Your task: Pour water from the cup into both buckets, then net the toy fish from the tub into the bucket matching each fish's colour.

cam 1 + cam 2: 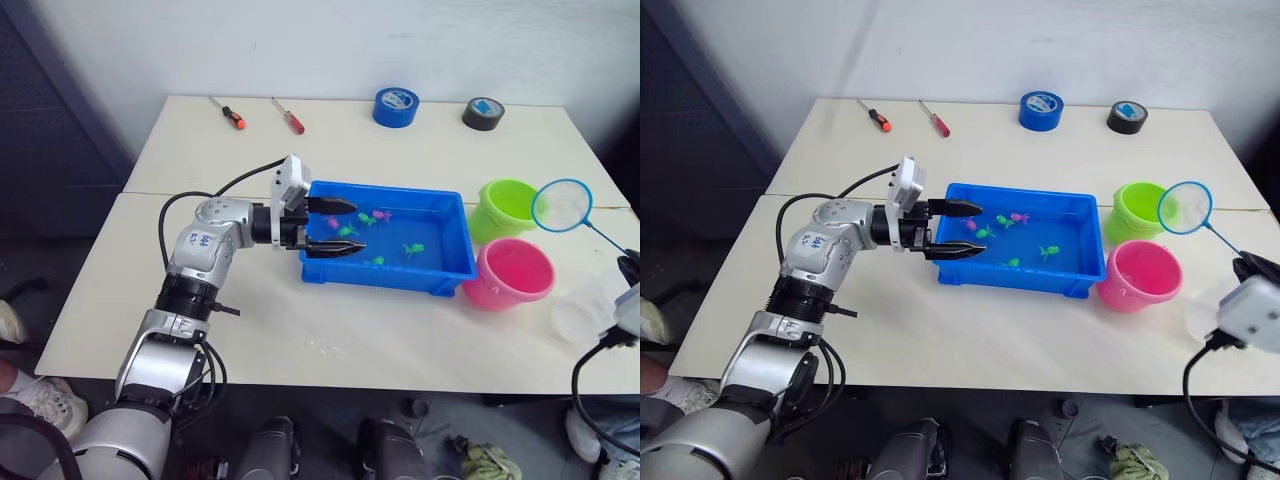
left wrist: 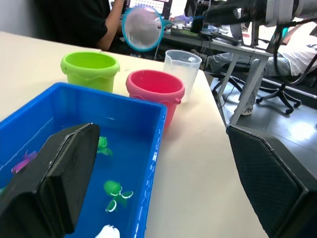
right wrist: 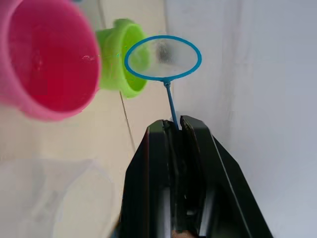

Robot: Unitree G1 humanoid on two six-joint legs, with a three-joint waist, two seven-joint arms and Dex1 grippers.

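The blue tub point(image 1: 440, 275) sits mid-table with water and several tiny pink and green fish point(image 1: 413, 248) in it. My left gripper point(image 1: 340, 227) is open across the tub's near-left corner, one finger point(image 2: 54, 178) over the water and the other outside the wall. To the tub's right are the lime green bucket point(image 1: 505, 205) and the pink bucket point(image 1: 510, 272). The clear cup point(image 1: 590, 310) stands near the table's right front edge. My right gripper point(image 3: 177, 124) is shut on the net's thin handle. The net's blue hoop point(image 1: 562, 204) hangs in the air beside the green bucket.
Two screwdrivers point(image 1: 228, 112) lie at the back left. A blue tape roll point(image 1: 396, 106) and a black tape roll point(image 1: 483, 113) are at the back right. A seam point(image 1: 200, 193) crosses the table. In the left wrist view a person point(image 2: 84, 22) sits beyond the far edge.
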